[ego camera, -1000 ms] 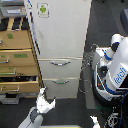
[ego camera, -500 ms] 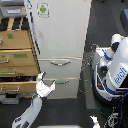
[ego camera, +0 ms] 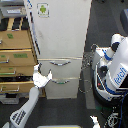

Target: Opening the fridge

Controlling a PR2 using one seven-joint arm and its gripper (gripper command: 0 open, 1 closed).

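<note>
Exterior view: the gripper (ego camera: 42, 77) hovers at the left edge of the fridge (ego camera: 62, 42), beside its upper drawer handle (ego camera: 60, 62). Its jaws are spread open, gripping nothing.

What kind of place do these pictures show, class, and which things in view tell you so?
Probably a robotics lab with a mock kitchen corner. A tall white fridge with a green-logo sticker stands beside a tan wooden drawer cabinet, while a second white robot with blue lettering waits nearby on a dark floor as the grey arm's gripper reaches in.

Fridge (ego camera: 60, 45) centre — drawer cabinet (ego camera: 17, 60) touching exterior view's left — claw (ego camera: 42, 78) before both.
</note>
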